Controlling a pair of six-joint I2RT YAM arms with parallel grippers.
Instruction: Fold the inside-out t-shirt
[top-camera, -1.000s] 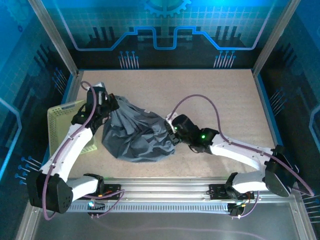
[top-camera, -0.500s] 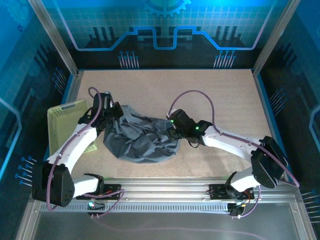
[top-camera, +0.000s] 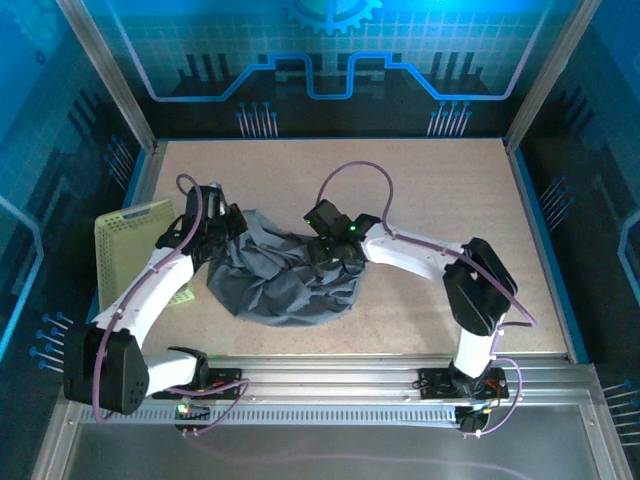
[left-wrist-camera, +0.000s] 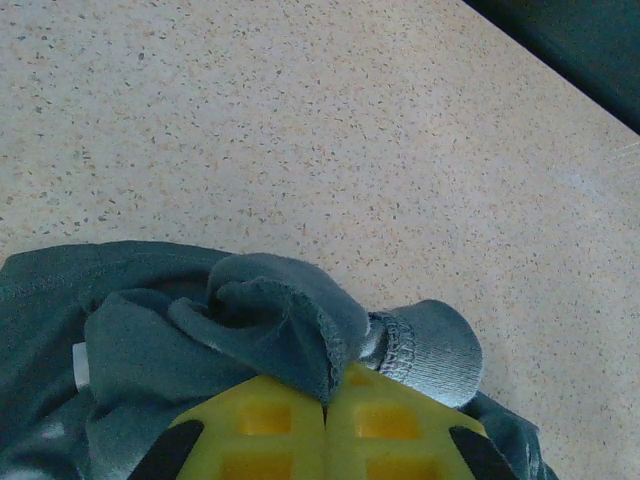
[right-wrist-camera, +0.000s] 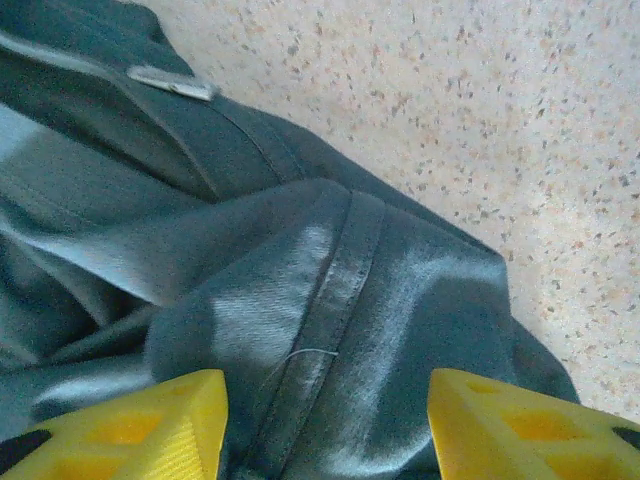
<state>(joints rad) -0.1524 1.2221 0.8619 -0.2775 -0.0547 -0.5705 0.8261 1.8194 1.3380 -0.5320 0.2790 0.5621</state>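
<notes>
The inside-out t-shirt (top-camera: 285, 275) lies crumpled in a dark slate-grey heap on the table, left of centre. My left gripper (top-camera: 222, 228) sits at the heap's upper left edge, shut on a bunched fold of the t-shirt (left-wrist-camera: 290, 330) beside a ribbed cuff. My right gripper (top-camera: 322, 252) hangs over the heap's upper right part. Its yellow fingers (right-wrist-camera: 150, 425) stand open, apart on either side of a stitched seam of the t-shirt (right-wrist-camera: 330, 300), with the cloth lying under the gap.
A pale yellow-green mesh basket (top-camera: 125, 250) stands at the table's left edge, right beside my left arm. Bare speckled tabletop (top-camera: 430, 190) stretches behind and to the right of the heap. Metal frame posts rise at the far corners.
My right gripper has let go of the cloth, opened, and moved left and back onto the heap's upper part. The left gripper lowered its held fold, and the heap has flattened.
</notes>
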